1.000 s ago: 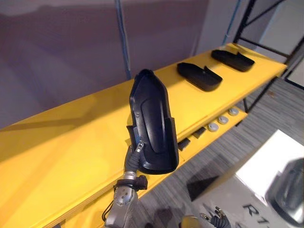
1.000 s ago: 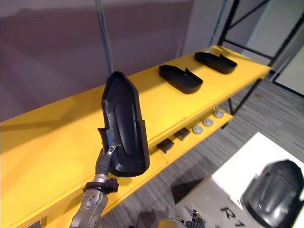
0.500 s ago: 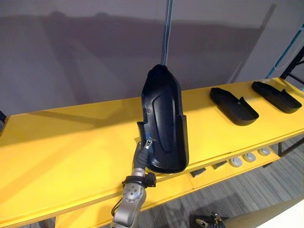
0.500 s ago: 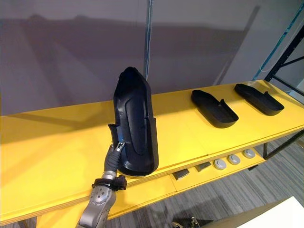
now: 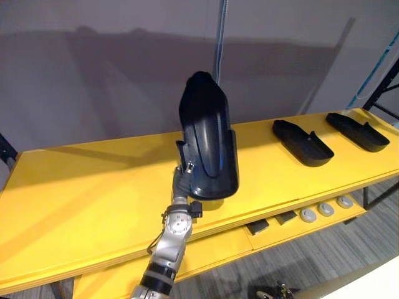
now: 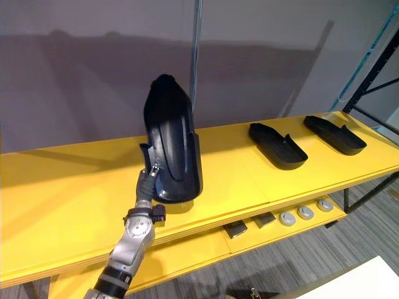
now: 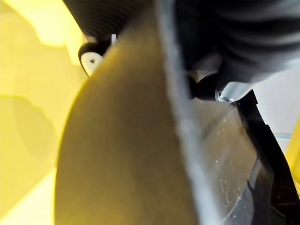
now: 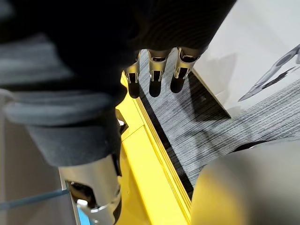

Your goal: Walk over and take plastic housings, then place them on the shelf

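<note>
Placement stage, seen from the head camera. My left hand [image 5: 181, 182] grips the held housing [image 5: 207, 146] by its lower side edge. In the left wrist view a dark fingertip [image 7: 205, 89] presses against the housing's wall, so the hand is pinching the part, not cradling it. The housing stands almost upright, narrow end up, over the front half of the yellow shelf [image 5: 81, 193]. I cannot tell whether its lower end already touches the board.

I judge the low, one-edge grip to be the reason for the upright carry, since it keeps the long shell balanced above the wrist. To the right, well apart, a second housing [image 5: 302, 142] and a third housing [image 5: 358, 131] lie flat with their open sides up, spaced in a row. The held part should therefore be tipped down flat in the free stretch left of them.

On the lower shelf [image 5: 212, 252] sit small grey discs [image 5: 324, 208], which play no part here. My right hand [image 8: 157, 77] hangs idle over the floor with its fingers straight and nothing in them.
</note>
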Robot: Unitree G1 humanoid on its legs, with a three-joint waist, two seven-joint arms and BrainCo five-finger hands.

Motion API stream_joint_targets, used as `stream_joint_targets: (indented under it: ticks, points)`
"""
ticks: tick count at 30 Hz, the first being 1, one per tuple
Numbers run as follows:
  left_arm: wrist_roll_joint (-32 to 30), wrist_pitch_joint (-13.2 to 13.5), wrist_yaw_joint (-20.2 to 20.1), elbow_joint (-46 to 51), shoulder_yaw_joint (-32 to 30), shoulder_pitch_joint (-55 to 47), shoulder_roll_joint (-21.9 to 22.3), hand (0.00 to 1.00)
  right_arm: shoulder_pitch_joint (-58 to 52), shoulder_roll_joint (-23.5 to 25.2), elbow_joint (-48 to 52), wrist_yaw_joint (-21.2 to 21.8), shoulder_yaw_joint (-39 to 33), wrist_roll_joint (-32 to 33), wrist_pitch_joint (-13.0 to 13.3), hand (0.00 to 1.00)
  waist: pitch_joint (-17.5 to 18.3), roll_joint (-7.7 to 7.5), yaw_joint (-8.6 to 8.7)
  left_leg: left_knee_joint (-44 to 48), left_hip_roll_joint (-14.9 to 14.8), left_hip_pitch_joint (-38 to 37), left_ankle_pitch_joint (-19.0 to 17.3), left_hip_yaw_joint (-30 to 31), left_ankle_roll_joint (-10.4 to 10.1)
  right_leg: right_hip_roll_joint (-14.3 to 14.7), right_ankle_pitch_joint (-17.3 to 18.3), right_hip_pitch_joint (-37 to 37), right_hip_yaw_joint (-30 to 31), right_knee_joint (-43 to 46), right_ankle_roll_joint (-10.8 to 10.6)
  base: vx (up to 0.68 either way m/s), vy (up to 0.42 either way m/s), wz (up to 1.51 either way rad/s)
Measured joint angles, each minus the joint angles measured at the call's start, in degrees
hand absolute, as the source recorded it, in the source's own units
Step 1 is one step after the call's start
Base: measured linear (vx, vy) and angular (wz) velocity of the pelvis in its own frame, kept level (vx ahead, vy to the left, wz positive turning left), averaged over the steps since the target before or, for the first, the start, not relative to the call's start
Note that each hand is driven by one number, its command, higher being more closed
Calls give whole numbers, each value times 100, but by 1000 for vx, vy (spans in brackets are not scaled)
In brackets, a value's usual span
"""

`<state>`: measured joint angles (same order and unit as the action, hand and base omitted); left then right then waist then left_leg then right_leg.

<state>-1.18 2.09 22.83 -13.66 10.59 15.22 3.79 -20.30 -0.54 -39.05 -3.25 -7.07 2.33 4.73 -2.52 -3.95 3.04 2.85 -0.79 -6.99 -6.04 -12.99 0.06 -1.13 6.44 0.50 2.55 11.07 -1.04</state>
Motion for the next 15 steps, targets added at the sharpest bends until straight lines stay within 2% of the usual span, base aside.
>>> stream_joint_targets:
  ticks: [6,12,15]
  points:
    - [248,-127,237,-831,-329,816,231,100,100,-37,-1,33,109,-118,0,0,30,-2,234,-81,23,-23,90,-86,-58,-4,2,-69,47,-1,-1,35,20,-5]
    - [449,-312,269,-1667,-478,1240,484,100,238,-82,-23,46,162,-178,-1,0,13,31,328,-171,10,-31,147,-130,-151,28,6,-157,124,37,5,-28,-12,-7]
    - [676,-347,266,-2006,-527,1258,572,100,259,-90,-22,59,161,-186,-1,0,43,82,431,-233,0,-43,157,-141,-164,48,9,-204,139,69,9,-62,-8,-4]
